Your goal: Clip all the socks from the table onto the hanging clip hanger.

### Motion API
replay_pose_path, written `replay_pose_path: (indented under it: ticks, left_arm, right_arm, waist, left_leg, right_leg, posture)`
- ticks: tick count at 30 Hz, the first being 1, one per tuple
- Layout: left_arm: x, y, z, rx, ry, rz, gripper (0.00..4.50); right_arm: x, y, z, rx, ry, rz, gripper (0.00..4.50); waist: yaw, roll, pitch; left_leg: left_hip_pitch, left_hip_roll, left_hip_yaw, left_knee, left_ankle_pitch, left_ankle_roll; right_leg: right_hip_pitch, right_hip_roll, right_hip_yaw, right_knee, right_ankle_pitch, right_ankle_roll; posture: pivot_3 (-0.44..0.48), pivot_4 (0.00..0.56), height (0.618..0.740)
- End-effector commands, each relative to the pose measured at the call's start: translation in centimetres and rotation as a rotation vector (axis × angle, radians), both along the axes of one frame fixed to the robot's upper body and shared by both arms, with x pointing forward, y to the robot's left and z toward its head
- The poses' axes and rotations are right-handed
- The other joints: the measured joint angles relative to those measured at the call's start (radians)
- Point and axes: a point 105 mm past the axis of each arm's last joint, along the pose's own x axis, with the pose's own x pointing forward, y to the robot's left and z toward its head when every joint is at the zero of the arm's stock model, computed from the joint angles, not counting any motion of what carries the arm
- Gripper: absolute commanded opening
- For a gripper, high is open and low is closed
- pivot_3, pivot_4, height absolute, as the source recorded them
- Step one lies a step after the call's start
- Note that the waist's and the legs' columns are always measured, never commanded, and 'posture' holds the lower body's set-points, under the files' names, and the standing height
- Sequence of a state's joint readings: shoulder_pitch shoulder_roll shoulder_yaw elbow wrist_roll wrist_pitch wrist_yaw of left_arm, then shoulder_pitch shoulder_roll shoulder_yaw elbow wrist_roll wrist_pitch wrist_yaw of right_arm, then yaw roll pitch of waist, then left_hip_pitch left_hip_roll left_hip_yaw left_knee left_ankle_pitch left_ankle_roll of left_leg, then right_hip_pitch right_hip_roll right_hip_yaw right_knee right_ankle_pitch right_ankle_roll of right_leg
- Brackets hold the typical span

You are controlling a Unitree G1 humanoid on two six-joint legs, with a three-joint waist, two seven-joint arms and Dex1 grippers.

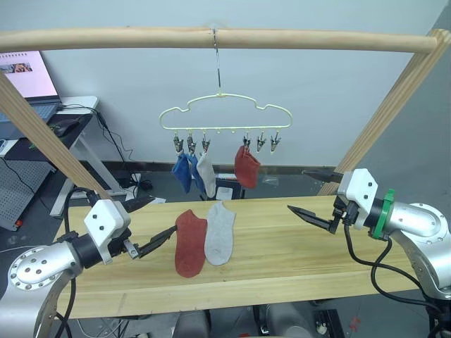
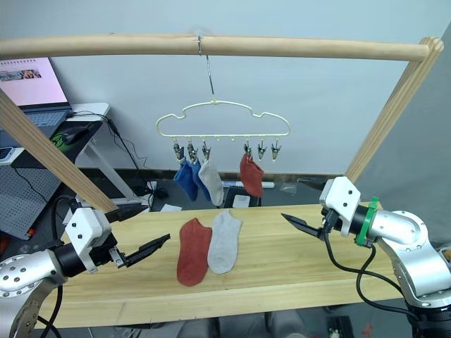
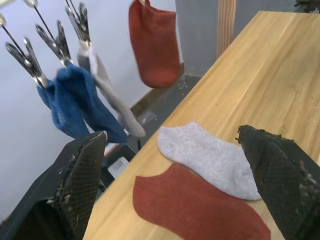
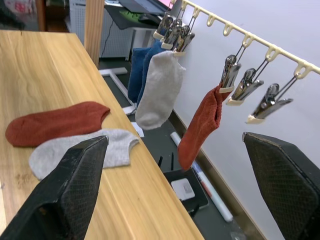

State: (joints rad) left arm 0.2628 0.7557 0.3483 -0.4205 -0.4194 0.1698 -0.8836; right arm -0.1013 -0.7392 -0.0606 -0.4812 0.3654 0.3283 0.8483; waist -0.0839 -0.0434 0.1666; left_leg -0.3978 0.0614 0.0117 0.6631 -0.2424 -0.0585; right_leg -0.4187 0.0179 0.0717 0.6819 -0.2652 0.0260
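Observation:
On the table [image 1: 296, 264], side by side near the middle, lie a rust-red sock [image 1: 190, 243] and a light grey sock [image 1: 220, 232]. Above and behind them the pale-yellow clip hanger [image 1: 225, 114] hangs from the top pole. Two blue socks [image 1: 184, 172], a grey sock [image 1: 206, 174] and a red sock [image 1: 246, 167] are clipped to it. My left gripper [image 1: 151, 224] hovers open and empty just left of the red sock on the table. Over the table's right side, my right gripper [image 1: 311, 195] is open and empty too.
Two bare clips [image 1: 268, 143] hang at the hanger's right end. A wooden frame surrounds the table, with a top pole [image 1: 282, 39] and slanted side poles [image 1: 42, 137]. A desk with a laptop [image 1: 32, 81] stands at the back left.

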Motion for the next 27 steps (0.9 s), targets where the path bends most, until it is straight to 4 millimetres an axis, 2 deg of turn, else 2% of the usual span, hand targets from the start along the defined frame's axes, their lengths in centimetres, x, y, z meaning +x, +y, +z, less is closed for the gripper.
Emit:
replay_pose_path:
  ticks: [1,10,18,27]
  left_arm:
    - [0.1,0.0,0.9,0.001,-0.042,-0.005,4.47]
    - [-0.6,-0.6,0.8,-0.01,-0.034,-0.031,4.47]
    - [-0.6,-1.4,1.5,-0.036,-0.06,-0.061,4.47]
    - [-0.5,-2.5,2.2,-0.084,-0.058,-0.084,4.47]
  right_arm:
    - [-0.1,-0.1,1.2,0.004,-0.028,-0.012,4.5]
    - [0.2,-0.2,1.4,0.006,-0.071,-0.057,4.5]
    - [0.1,0.3,1.3,0.035,-0.034,-0.088,4.5]
    - [0.5,1.3,2.1,0.121,-0.031,-0.152,4.5]
  waist:
    - [0.0,0.0,0.0]
    - [0.0,0.0,0.0]
    - [0.001,0.004,0.013]
    - [0.003,0.01,0.09]
  left_leg:
    - [0.0,0.0,0.0,0.0,0.0,0.0]
    - [0.0,0.0,0.001,0.0,0.0,0.001]
    - [0.001,0.001,0.001,0.0,0.0,0.001]
    - [0.0,0.001,0.001,0.0,0.001,0.001]
  right_leg:
    - [0.0,0.0,0.0,0.0,0.0,0.0]
    - [0.0,0.0,0.001,0.0,0.0,-0.001]
    - [0.0,0.0,0.002,0.0,-0.003,-0.007]
    - [-0.001,0.0,0.003,0.0,-0.003,-0.007]
  posture:
    - [-0.063,0.112,0.74]
    - [-0.068,0.144,0.74]
    - [-0.082,0.217,0.74]
    - [-0.098,0.331,0.74]
